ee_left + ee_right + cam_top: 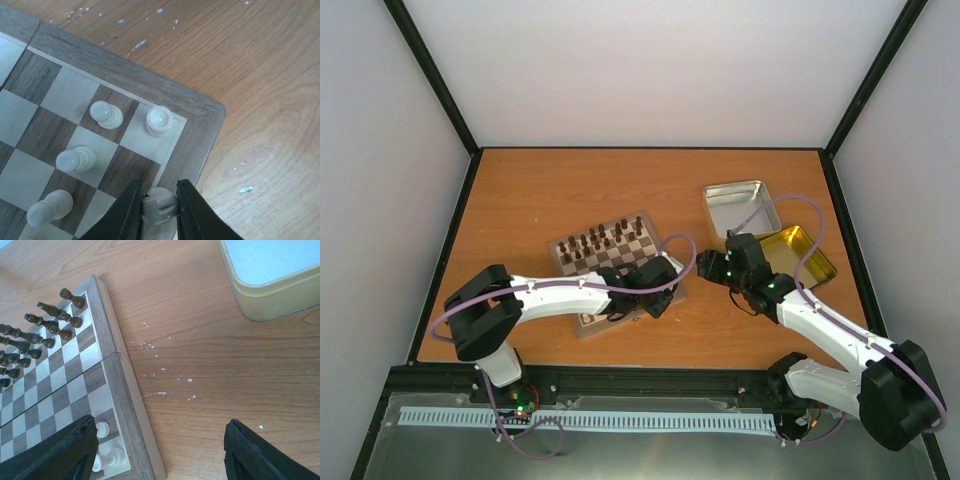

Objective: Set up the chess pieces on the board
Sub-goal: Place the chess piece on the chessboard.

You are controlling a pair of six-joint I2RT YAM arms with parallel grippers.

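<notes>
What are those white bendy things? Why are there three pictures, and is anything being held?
Those are two robots: a left arm and a right arm, each with pinching fingers. One picture looks down from above; the others come from cameras on the wrists. On the table are a chessboard with dark chessmen and pale chessmen, a silver tin and a gold tin. The left gripper pinches one pale piece at the board's edge. The right gripper is open, empty.
</notes>
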